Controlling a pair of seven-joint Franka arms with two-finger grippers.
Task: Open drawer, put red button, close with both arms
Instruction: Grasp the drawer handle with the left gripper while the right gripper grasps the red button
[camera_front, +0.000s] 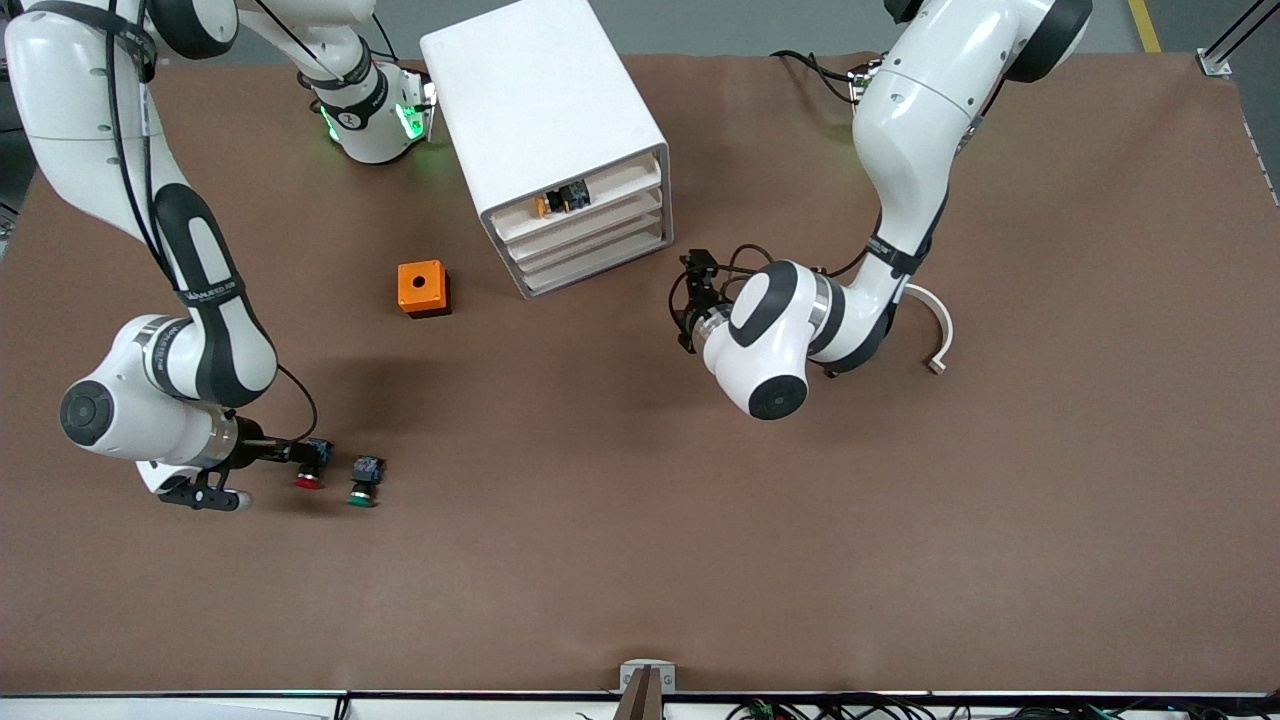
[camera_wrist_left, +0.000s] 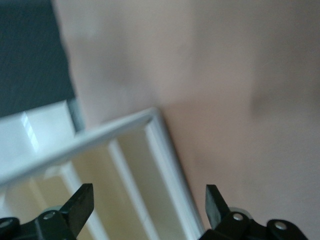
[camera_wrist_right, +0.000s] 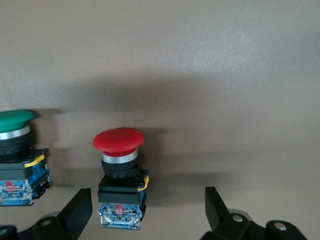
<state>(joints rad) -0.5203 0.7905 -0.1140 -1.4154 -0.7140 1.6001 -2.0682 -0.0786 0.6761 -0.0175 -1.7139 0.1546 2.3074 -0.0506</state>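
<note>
The green button (camera_front: 363, 482) and the red button (camera_front: 311, 468) lie nearest the camera, side by side at the right arm's end of the table, far from the cabinet (camera_front: 553, 140) and much nearer to the camera than it. The red button is the one closer to the right gripper (camera_front: 290, 455), which is low at the table just beside it. In the right wrist view the red button (camera_wrist_right: 120, 176) sits between the two spread fingers (camera_wrist_right: 75, 210), its long axis pointing away from the hand, the red cap farthest from the wrist and the blue block closest. The jaws stand wide open and hold nothing; they do not touch the button yet. I judge that the coming move is a short advance and then closing on the black body.

The left gripper (camera_front: 690, 300) is in the air just beside the front corner of the cabinet, at the left arm's end of it, also fully open and empty. In the left wrist view the cabinet's stacked drawers (camera_wrist_left: 145, 165) are close in front of its fingers (camera_wrist_left: 80, 202). The drawer (camera_front: 590, 212), second from the top, looks closed or nearly closed, so opening it is not yet done. An orange box (camera_front: 423, 288) stands near the cabinet, toward the right arm's end.
</note>
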